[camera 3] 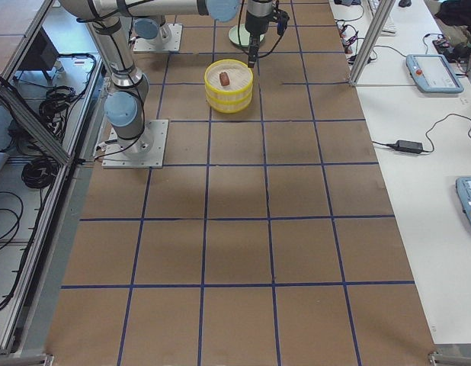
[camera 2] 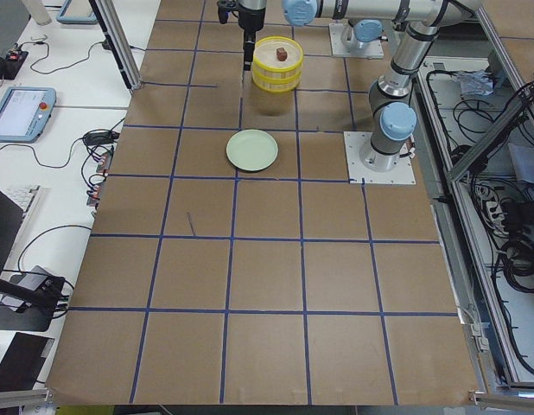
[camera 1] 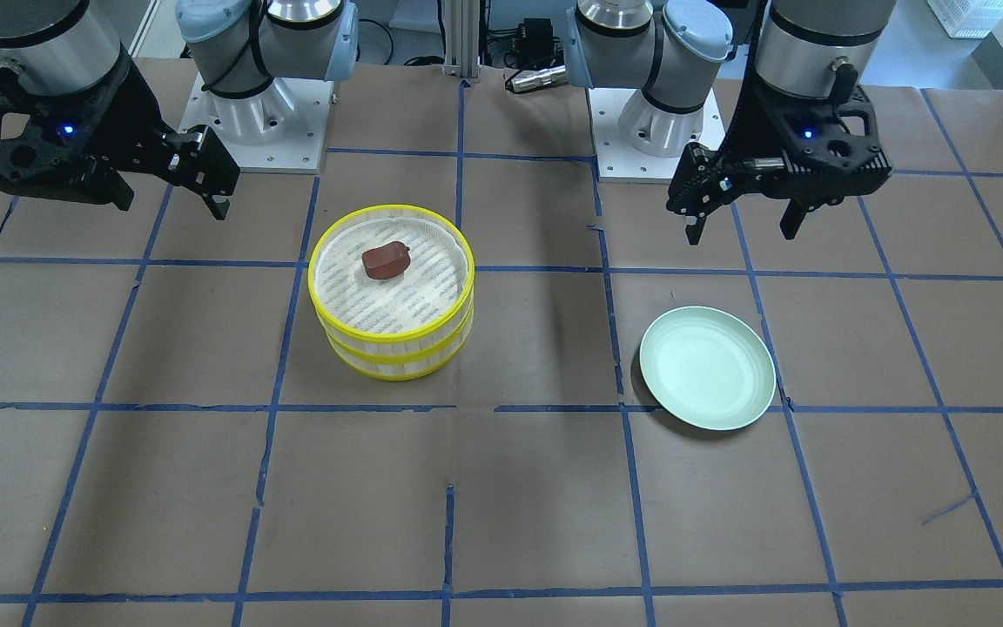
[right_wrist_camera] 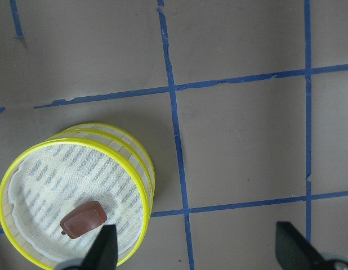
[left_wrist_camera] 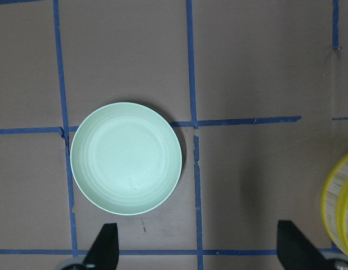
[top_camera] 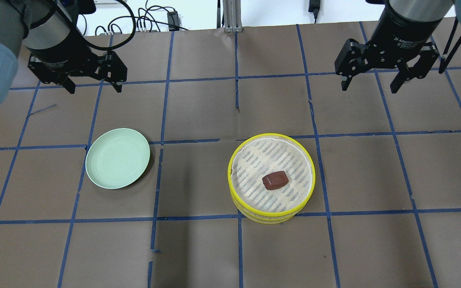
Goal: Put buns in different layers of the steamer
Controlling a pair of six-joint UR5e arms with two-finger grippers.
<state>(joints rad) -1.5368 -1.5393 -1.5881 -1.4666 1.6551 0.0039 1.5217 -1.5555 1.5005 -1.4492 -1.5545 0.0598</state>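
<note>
The steamer (top_camera: 272, 216) stands right of the table's middle, its two yellow-rimmed layers stacked. The reddish-brown bun (top_camera: 275, 180) lies on the top layer's mesh floor; it also shows in the front view (camera 1: 385, 260) and the right wrist view (right_wrist_camera: 83, 219). The white bun is hidden. My left gripper (top_camera: 93, 89) is open and empty, raised beyond the pale green plate (top_camera: 117, 158). My right gripper (top_camera: 369, 88) is open and empty, raised beyond and to the right of the steamer (right_wrist_camera: 146, 183).
The plate (left_wrist_camera: 126, 158) holds nothing and sits left of the middle, about one grid square from the steamer (camera 1: 397, 335). Brown paper with blue tape lines covers the table. The arm bases stand at the robot's edge.
</note>
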